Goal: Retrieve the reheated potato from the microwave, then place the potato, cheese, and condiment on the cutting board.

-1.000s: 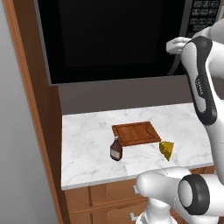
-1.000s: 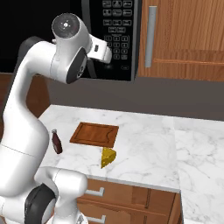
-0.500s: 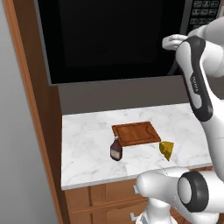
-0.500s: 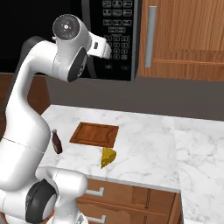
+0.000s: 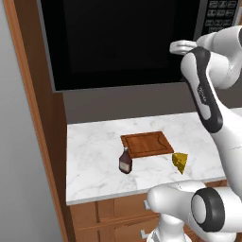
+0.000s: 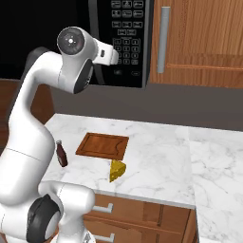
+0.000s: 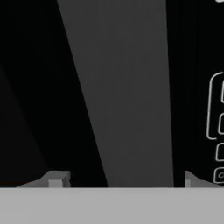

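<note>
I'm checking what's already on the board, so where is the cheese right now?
The cheese lies on the marble counter, just off the cutting board at its front right corner as the base views show it, with the condiment bottle off the opposite front corner.

place: kitchen | showing it: microwave [image 5: 123,42] sitting above marble counter [image 5: 94,165]; wooden cabinet [image 6: 199,42] standing right of microwave

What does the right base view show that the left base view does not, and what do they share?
Right base view alone: a wooden cabinet door with a long metal handle, beside the microwave's button panel. Left base view alone: the grey wall beyond the tall wooden side panel left of the microwave. Both: marble counter, cutting board, bottle, cheese.
</note>
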